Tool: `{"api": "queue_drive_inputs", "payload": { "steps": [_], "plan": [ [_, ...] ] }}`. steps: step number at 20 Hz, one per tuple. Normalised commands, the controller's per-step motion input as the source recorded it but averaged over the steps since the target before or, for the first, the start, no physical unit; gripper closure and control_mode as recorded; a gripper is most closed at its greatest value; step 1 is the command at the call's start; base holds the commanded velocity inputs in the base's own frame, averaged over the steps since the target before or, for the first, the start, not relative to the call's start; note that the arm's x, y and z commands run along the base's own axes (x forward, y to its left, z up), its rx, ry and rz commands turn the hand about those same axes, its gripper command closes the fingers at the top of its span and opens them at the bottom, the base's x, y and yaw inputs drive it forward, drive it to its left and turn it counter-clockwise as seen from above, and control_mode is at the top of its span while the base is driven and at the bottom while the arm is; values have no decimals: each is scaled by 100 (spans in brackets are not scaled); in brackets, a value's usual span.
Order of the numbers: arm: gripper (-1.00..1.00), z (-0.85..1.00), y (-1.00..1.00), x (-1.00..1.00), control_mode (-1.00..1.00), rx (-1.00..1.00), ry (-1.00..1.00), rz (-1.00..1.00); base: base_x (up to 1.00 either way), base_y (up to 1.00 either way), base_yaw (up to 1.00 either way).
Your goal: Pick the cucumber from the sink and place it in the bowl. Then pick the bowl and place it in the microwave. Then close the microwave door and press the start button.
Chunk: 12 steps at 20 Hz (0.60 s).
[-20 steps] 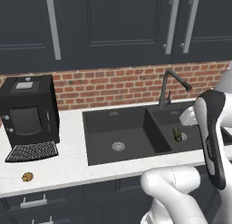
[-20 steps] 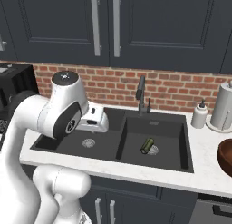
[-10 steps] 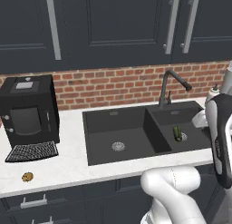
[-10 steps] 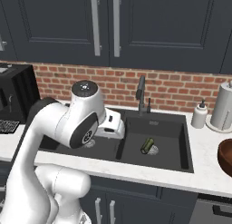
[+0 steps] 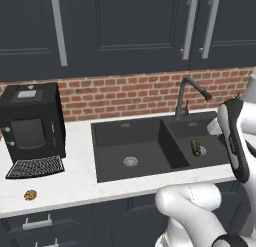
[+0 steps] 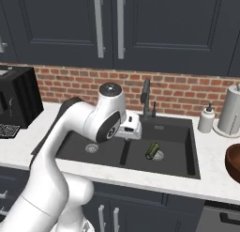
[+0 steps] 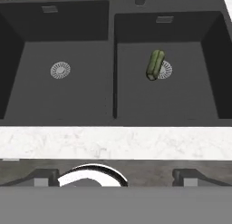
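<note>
The cucumber (image 7: 155,64) is small and dark green and lies in the right basin of the black sink (image 7: 113,121), against the round silver drain. It also shows as the cucumber (image 5: 195,146) and the cucumber (image 6: 152,150) in the base views. My gripper (image 7: 115,175) hangs open above the sink's front rim, roughly over the divider, with nothing between its fingertips (image 7: 45,175). The cucumber lies ahead and to the right of it, well apart. The white hand (image 6: 131,129) hovers over the basins. The reddish-brown bowl (image 6: 233,163) stands on the counter at the far right edge. The microwave is out of view.
A black curved faucet (image 5: 187,93) rises behind the sink. A black coffee machine (image 5: 31,122) stands on the left counter with a cookie (image 5: 30,194) near the front edge. A soap dispenser (image 6: 205,119) and paper towel roll (image 6: 232,109) stand right of the sink. Dark cabinets hang above.
The arm has swung to the right, carrying the hand from over the left basin to over the sink's divider. The gripper has stayed open. The cucumber has not moved.
</note>
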Motion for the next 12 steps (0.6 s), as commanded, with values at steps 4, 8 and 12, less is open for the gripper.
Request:
{"api": "queue_drive_inputs", "payload": {
  "steps": [4,8,12],
  "plan": [
    [-100,-27,-20,72,-100,5,1,0,0,0,0],
    [-100,-35,-23,54,-100,3,0,0,0,0,0],
    [-100,-48,-33,54,-100,0,0,0,0,0,0]
  ]
}}
